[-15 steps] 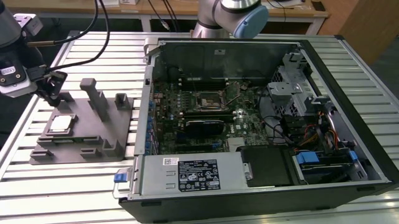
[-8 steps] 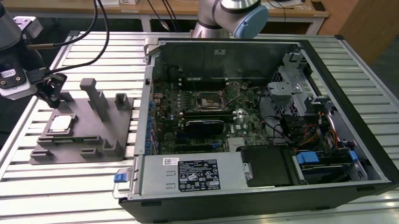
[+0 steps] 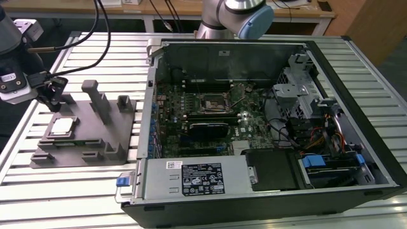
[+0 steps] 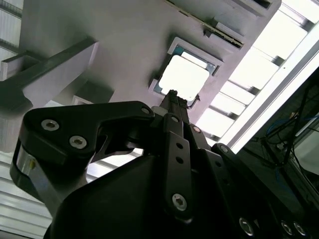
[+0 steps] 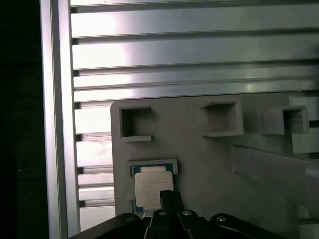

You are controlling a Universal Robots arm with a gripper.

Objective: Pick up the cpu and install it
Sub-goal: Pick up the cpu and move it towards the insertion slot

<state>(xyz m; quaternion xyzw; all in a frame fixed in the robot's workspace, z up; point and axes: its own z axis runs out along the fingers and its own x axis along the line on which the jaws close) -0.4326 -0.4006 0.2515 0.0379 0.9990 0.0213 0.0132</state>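
The cpu (image 3: pixel 62 126), a small square chip with a pale silver top, lies flat in a recess of the grey fixture (image 3: pixel 95 140) on the exterior view's left. My gripper (image 3: pixel 54 104) hovers just above the fixture, beside the chip's far edge, apart from it. In both wrist views the chip (image 4: pixel 184 77) (image 5: pixel 152 186) sits directly past the fingertips (image 4: pixel 172 97) (image 5: pixel 167 196), which are pressed together into one narrow tip with nothing between them. The fixture (image 4: pixel 114 45) (image 5: pixel 199 154) surrounds the chip.
An open computer case (image 3: pixel 356 95) lies on the slatted aluminium table (image 3: pixel 76 191), at the exterior view's right of the fixture. Its motherboard has a socket (image 3: pixel 213 102) near the middle. Raised blocks (image 3: pixel 95 93) stand on the fixture close to my gripper. Cables (image 3: pixel 83 57) trail behind the arm.
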